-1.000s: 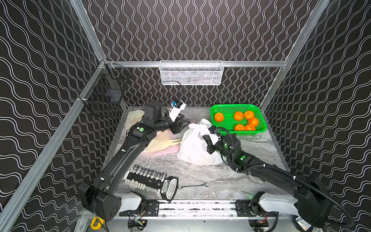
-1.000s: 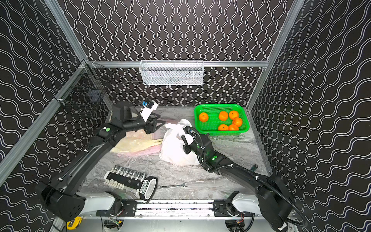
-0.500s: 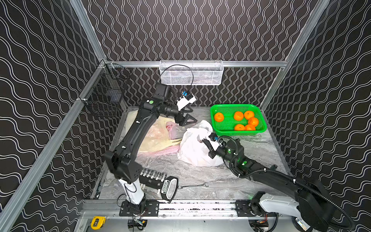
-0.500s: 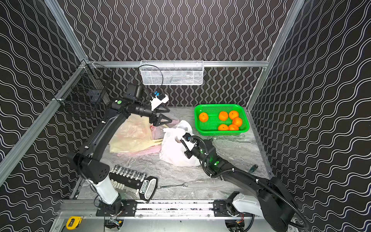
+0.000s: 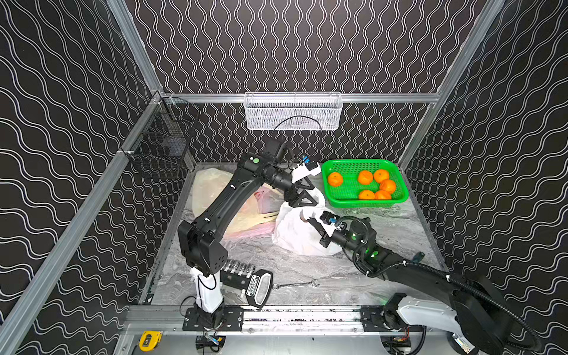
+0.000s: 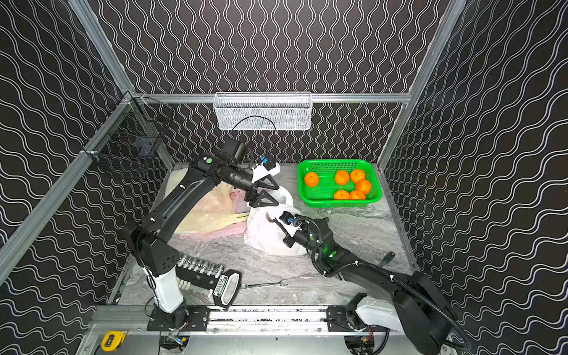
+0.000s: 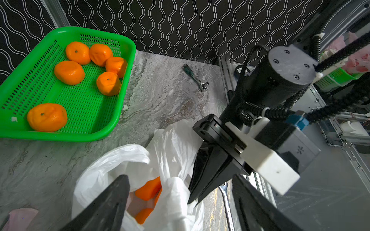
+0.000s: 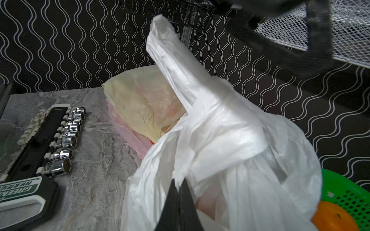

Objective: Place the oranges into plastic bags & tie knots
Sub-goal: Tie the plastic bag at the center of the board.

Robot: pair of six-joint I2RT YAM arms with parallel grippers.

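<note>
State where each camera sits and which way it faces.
Top views: high at the front, looking down and back; left pincer and right pincer show.
Left wrist: above the white bag, facing the green basket; open left pincer and right pincer show.
Right wrist: beside the white bag, facing back-left; shut right pincer shows.
Shared: both wrist views show white bag and green basket.

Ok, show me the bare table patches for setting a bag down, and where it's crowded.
Barest: the marble between the green basket, the white bag and the right wall. A narrower strip runs between the white bag and the wrench. Crowded: back left, covered by the flat bags; front left by the socket set.
</note>
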